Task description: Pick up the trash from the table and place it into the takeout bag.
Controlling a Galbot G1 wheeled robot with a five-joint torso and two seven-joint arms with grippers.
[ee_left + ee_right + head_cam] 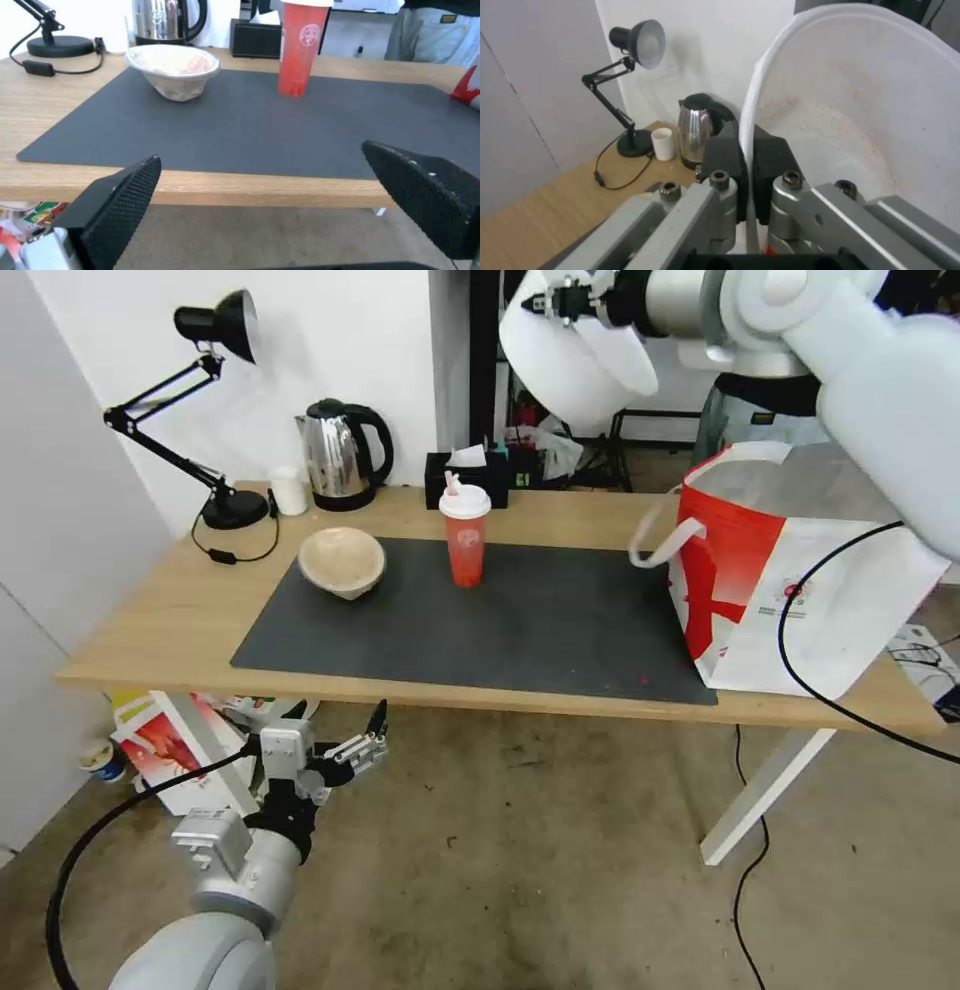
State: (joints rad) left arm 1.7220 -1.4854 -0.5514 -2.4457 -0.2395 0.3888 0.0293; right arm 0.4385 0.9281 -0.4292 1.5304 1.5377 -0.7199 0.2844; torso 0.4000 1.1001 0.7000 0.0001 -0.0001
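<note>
My right gripper (pixel 545 302) is raised high above the table's back edge, shut on the rim of the large white plastic bowl (pixel 575 355); in the right wrist view its fingers (pixel 722 157) clamp the bowl's rim (pixel 860 123). The beige bowl (pixel 342 561) and the red drink cup (pixel 465 535) stand on the dark mat (pixel 500 620) of the table (pixel 160 620). The white takeout bag (pixel 800 590) with a red side panel stands at the table's right end. My left gripper (pixel 335 720) hangs open in front of the table's front edge, facing the beige bowl (pixel 172 69) and cup (pixel 300 48).
Along the table's back stand a black desk lamp (pixel 215 400), a small white cup (pixel 289 490), a steel kettle (pixel 340 455) and a black tissue box (pixel 465 475). A black cable (pixel 800 670) hangs in front of the bag. Printed packaging (pixel 160 740) lies on the floor under the table's left end.
</note>
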